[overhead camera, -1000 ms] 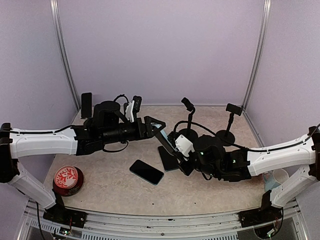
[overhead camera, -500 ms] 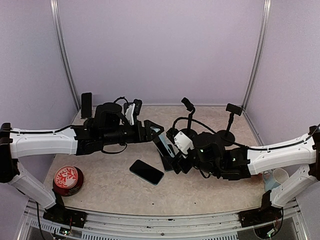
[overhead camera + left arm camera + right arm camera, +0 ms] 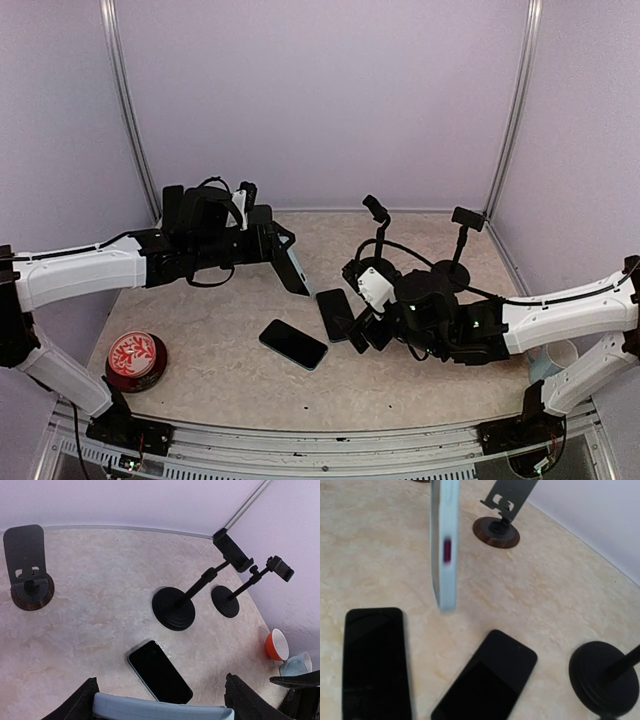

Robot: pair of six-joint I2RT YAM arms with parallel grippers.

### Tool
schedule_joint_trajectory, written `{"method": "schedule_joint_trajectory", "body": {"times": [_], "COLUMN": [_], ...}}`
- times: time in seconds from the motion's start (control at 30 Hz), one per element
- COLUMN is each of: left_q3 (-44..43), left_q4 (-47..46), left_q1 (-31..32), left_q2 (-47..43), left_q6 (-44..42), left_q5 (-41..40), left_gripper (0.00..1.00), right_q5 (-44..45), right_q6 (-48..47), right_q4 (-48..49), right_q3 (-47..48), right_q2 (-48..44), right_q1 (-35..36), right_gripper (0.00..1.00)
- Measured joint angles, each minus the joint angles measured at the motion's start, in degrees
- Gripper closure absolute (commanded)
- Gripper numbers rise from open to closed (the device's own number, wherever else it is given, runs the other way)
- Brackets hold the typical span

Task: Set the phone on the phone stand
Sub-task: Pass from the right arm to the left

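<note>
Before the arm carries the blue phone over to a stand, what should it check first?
1. Light blue phone caught between the left gripper's jaws: ok.
2. Right gripper apart from that phone, holding nothing: ok.
3. Flat-plate stand upright and empty: ok.
4. Larger clamp stand and smaller clamp stand upright and empty: ok.
5. Black phone lying flat on the table, lower than the held phone: ok.
6. Grip firm enough for tilting: cannot tell.
</note>
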State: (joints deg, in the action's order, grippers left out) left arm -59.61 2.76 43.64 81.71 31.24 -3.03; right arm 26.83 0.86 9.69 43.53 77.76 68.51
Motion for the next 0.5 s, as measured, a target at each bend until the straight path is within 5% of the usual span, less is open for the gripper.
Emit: {"method": "schedule_joint_trajectory", "body": {"times": [0.5], "left_q3": [-12.9], "left_q4": [8.9], "left_q1": [-7.4], "left_q2": [7.6], "left_q6": [-4.3], "left_q5": [-10.8], "left_gripper": [0.37], "right_q5": [1.1], "right_q6": [1.7], "right_q4": [-0.3], "right_q3": [-0.8], "right_q2": [-0.4], "right_q1": [0.0], "right_gripper": [0.0]}}
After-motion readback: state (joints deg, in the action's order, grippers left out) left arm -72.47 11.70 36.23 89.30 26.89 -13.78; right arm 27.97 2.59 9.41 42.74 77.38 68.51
